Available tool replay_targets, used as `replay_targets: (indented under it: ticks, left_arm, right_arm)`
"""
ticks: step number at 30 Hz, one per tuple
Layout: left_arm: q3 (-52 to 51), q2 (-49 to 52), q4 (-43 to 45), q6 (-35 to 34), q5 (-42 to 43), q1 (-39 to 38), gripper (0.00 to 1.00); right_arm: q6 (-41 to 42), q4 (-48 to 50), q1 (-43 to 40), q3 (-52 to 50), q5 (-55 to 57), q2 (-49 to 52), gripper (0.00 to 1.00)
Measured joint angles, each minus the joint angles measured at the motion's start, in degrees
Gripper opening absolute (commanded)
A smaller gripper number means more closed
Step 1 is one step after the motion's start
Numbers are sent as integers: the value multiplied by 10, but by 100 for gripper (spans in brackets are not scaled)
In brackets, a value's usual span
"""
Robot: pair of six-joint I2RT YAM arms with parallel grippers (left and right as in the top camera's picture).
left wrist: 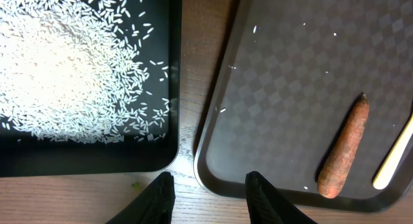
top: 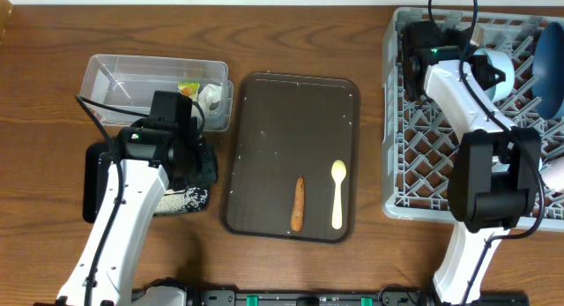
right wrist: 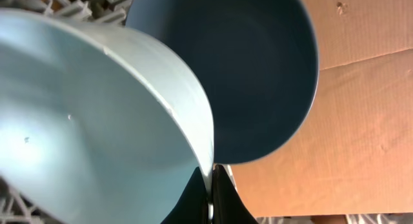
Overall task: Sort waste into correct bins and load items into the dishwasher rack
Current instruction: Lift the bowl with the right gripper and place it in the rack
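Pale blue-white bowl (right wrist: 97, 108) tilted on edge in the far half of the grey rack (top: 414, 165), rim nipped between the closed fingers of the right gripper (right wrist: 208, 185). Smooth, glossy, rigid, thin-walled. Likely light but slippery and easy to chip, so best held just there at the rim and lowered between pegs rather than dropped. Just right of it, a dark blue plate (right wrist: 258, 75), round with a dull sheen, standing toward the rack's far right corner. Touching the bowl or not: cannot tell.

Not yet sorted, on the brown tray (top: 264, 103) mid-surface: a thin orange-brown stick (left wrist: 345, 146) close to the near edge. Rough-skinned, tapered, probably firm and light; best taken across the middle of its length. Just right of it, a pale yellow spoon (top: 337, 193), smooth hard plastic by the look, lying flat. Low profile, so best gripped at mid-handle with fingers straddling it.

Left gripper (left wrist: 210, 195) partly open, holding nothing, hovering over the strip of wooden surface (left wrist: 187, 88) between the brown tray's near left corner and the black tray (left wrist: 97, 161) heaped with loose rice (left wrist: 58, 69). Clear tub (top: 115, 77) at the far left, with a wrapper (top: 188, 88) and crumpled paper (top: 211, 96) inside at its right end.
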Motion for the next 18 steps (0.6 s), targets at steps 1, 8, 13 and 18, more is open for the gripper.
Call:
replay_targets:
  ticks: [1, 8, 13, 18]
  left_arm:
    - [0, 0, 0, 0, 0, 0, 39]
    - [0, 0, 0, 0, 0, 0, 39]
    - [0, 0, 0, 0, 0, 0, 39]
    - [0, 0, 0, 0, 0, 0, 39]
  right_arm:
    - [8, -17, 1, 0, -3, 0, 1]
    - [101, -154, 19, 1, -76, 0, 3]
    - [153, -209, 20, -1, -154, 1, 44]
    - [166, -224, 19, -2, -230, 1, 54]
